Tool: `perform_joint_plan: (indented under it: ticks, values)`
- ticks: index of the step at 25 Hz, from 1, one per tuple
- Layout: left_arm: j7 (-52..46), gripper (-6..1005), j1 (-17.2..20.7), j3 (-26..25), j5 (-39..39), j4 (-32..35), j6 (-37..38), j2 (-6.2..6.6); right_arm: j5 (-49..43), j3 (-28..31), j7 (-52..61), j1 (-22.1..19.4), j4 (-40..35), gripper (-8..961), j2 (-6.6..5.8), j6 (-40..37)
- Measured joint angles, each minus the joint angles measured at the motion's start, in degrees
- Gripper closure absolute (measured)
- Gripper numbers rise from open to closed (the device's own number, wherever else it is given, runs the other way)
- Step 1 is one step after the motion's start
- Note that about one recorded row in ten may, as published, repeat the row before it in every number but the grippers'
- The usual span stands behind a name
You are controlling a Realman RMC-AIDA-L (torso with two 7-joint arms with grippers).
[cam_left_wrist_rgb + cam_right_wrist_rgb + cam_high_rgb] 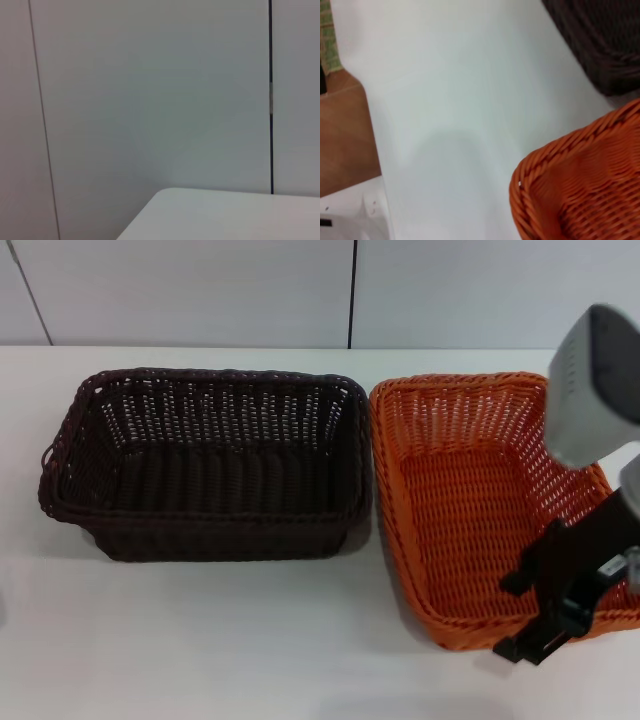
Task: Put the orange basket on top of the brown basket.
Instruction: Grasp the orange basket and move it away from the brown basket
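Note:
The orange basket (470, 510) sits on the white table at the right, its long side running away from me. The brown basket (205, 465) sits just left of it, the two nearly touching. My right gripper (512, 618) is at the orange basket's near rim. It is open, with one black finger inside the basket and the other outside, straddling the near rim. The right wrist view shows the orange basket's braided corner (580, 185) and a corner of the brown basket (600, 45), but no fingers. The left gripper is out of view.
The white table (250, 640) has bare surface in front of both baskets. A pale panelled wall (200, 290) stands behind the table. The left wrist view shows only that wall and a table corner (225, 215). The right wrist view shows brown floor (345, 135) beyond the table edge.

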Motion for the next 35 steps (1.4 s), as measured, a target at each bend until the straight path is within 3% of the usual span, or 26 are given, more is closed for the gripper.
perform_joint_plan:
  ticks: [4,11,18,19,26,35]
  values:
    - [0.00,211,0.04,0.06,0.01,-0.03,0.18,0.13,-0.59,-3.32,0.20,0.81,4.00,199,0.25,2.18]
    - [0.00,211,0.02,-0.39,0.03,0.44,0.23,0.38,-5.59,-7.10,3.64,0.87,4.35,200,0.43,6.61]
    - [0.01,211,-0.57,-0.47,0.03,1.45,0.36,0.57,-6.60,-10.02,5.33,2.20,6.88,277,0.42,9.15]
    - [0.02,211,-0.57,-0.51,0.03,1.56,0.56,0.61,-6.64,-10.56,5.49,2.28,6.53,517,0.41,9.21]
    - [0.02,211,-0.58,-0.56,0.30,2.21,1.89,0.63,-8.90,-11.02,8.63,1.86,2.02,719,0.53,10.28]
    - [0.02,211,-0.57,-0.52,0.46,2.26,2.88,0.63,-10.60,-11.73,14.35,1.75,-7.83,798,0.59,10.79]
